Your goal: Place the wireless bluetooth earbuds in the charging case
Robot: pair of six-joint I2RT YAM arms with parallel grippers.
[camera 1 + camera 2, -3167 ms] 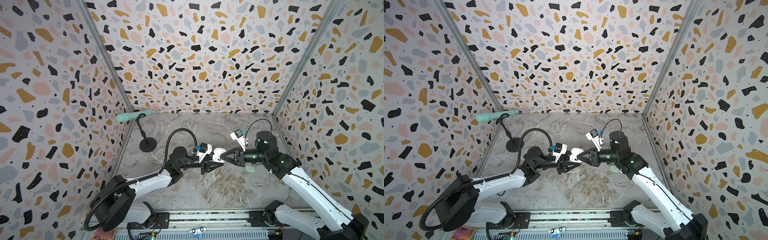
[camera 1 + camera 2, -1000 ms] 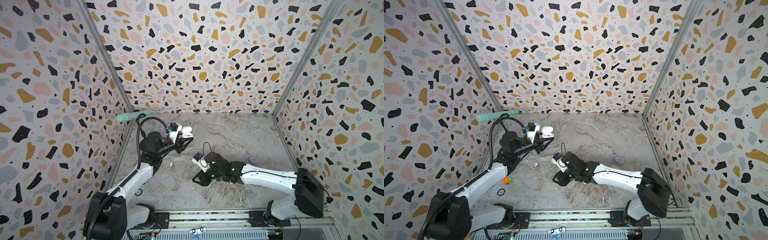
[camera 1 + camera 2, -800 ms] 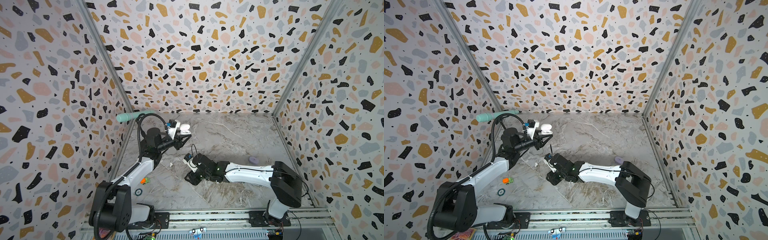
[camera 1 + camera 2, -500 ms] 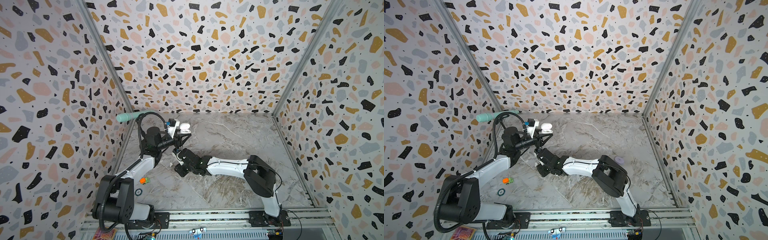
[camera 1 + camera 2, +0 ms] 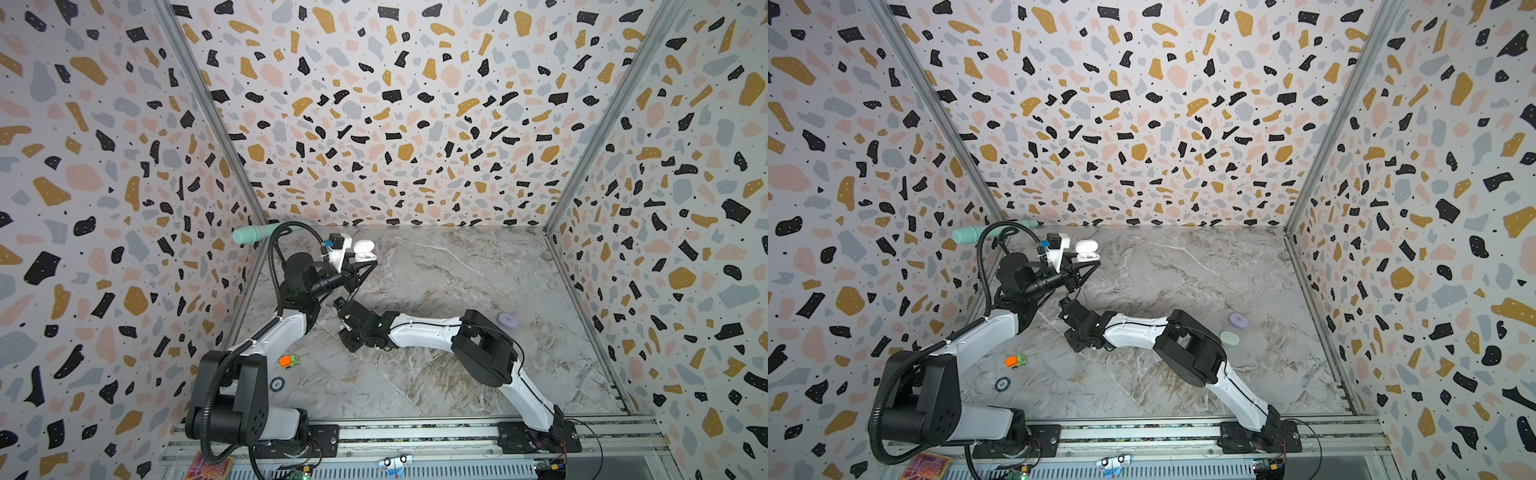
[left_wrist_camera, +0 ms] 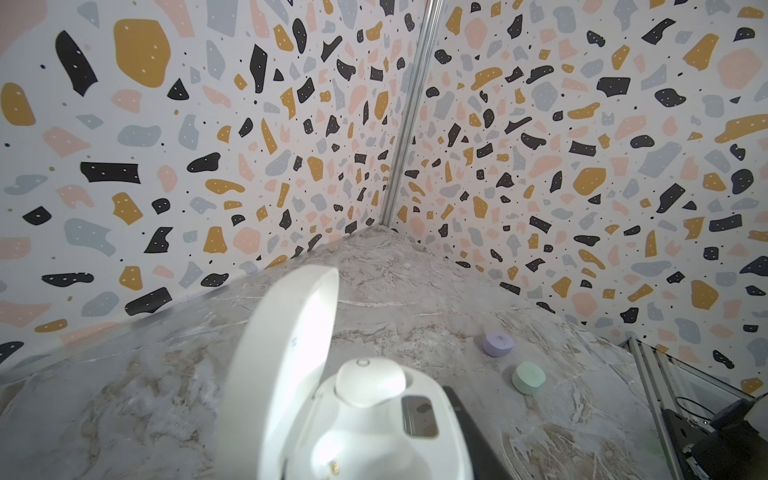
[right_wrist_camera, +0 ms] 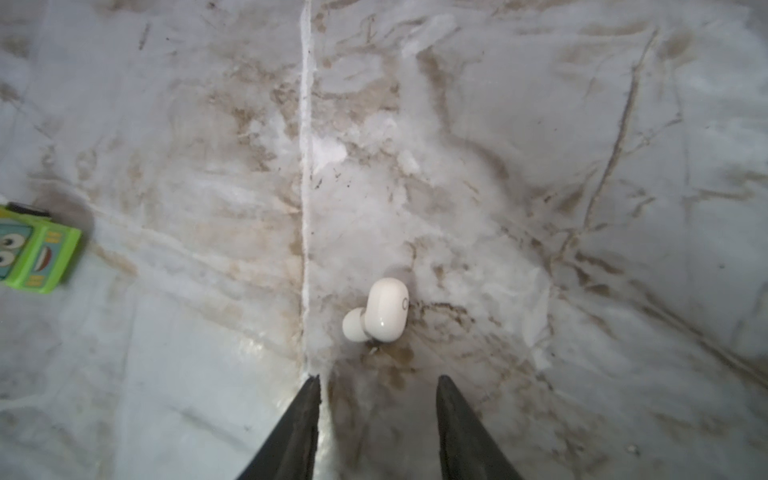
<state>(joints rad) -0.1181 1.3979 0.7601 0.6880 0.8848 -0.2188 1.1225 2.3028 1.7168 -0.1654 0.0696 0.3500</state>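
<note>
Loose white earbud (image 7: 380,309) lies on the marble tabletop (image 7: 166,124) just ahead of the right gripper (image 7: 379,377), in line with the gap between its two black fingers (image 7: 307,415) and not touching either. Right jaws stand apart with nothing between them; the tips sit close over the surface. A second white earbud (image 6: 370,382) is seated in one well of the white charging case (image 6: 374,440). The neighbouring well is empty and the lid (image 6: 291,353) is swung up. The left gripper (image 5: 371,263) is clamped on this case and holds it clear of the tabletop, above and beyond the right gripper in both top views. One dark finger (image 6: 469,424) shows against the case wall. Farther out from the held case, a lavender case (image 6: 497,343) and a mint-green case (image 6: 528,377) rest closed on the tabletop, near each other. A green-and-orange toy car (image 7: 37,253) sits well off to one side of the right gripper, near the left arm's base in a top view.
</note>
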